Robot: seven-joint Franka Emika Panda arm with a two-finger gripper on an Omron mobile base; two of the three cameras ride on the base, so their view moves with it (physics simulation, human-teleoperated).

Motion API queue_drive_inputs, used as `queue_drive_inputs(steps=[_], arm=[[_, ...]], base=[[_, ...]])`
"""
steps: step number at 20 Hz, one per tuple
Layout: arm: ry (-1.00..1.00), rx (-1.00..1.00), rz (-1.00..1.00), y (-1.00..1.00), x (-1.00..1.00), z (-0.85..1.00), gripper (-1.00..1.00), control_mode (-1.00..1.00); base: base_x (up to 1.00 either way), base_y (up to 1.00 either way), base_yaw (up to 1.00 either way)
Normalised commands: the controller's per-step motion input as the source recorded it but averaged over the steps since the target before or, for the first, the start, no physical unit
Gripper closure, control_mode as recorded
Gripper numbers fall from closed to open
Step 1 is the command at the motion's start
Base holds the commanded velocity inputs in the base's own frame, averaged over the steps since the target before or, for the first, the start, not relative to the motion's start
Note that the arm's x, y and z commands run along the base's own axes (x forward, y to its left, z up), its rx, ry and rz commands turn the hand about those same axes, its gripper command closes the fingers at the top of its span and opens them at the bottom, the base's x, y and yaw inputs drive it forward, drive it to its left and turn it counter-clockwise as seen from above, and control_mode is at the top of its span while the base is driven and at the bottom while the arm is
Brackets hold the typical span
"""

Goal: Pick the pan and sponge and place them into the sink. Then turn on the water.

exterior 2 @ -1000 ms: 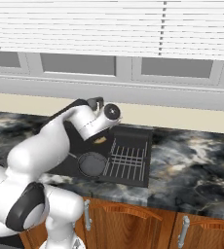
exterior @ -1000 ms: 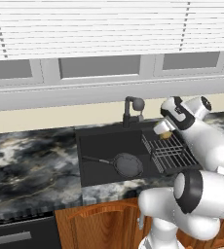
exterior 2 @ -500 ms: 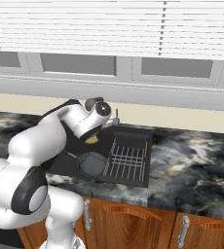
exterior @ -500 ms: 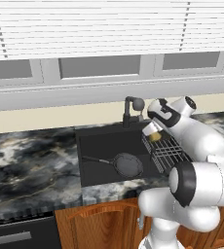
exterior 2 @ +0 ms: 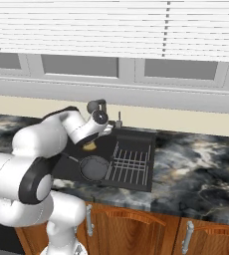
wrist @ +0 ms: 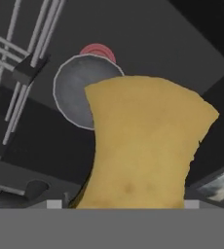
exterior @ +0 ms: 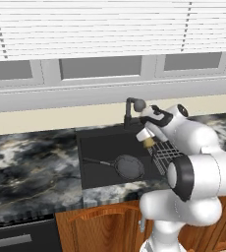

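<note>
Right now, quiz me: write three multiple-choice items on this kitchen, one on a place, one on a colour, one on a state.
1. Where is the pan?
A. in the sink
B. on the counter
C. on the dish rack

2. What colour is the sponge?
A. green
B. yellow
C. pink

3. What is the gripper doing?
A. hanging bare
B. turning the faucet
C. holding the sponge over the sink

Answers: 1 A, the pan lies in the black basin. 2 B, the hand view shows it yellow. 3 C, the sponge sits between the fingers above the basin.
</note>
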Motion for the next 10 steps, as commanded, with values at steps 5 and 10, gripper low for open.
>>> queue_drive_inputs(steps=[5, 10], arm=[[0.12, 0.04, -0.06, 0.16, 0.33, -0.3, 1.0, -1.0], [0.15, 0.01, -0.02, 0.16, 0.13, -0.33, 1.0, -1.0]], base=[[0.0, 0.0, 0.0], [0.0, 0.0, 0.0]])
